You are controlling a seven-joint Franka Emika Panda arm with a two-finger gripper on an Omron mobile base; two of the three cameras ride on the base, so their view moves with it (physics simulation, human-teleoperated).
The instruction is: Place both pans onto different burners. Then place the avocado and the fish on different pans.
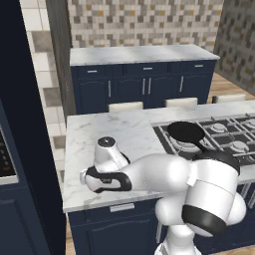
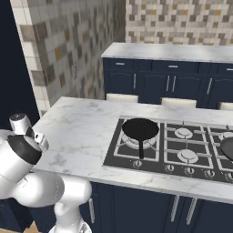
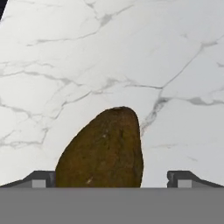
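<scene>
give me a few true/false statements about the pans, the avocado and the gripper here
1. A pan sits on a burner of the cooktop. True.
2. The avocado lies in that pan. False: it lies on the marble counter.
3. The gripper is open, its fingertips either side of the avocado. True.
4. The pan holds a fish. False: it is empty.
5. A second pan shows at the cooktop's right edge. True.

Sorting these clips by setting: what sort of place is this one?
A rendered home kitchen, it seems: a black gas cooktop set in a white marble counter, navy cabinets below a second counter behind, and a mosaic tile wall. A pan sits on one burner.
</scene>
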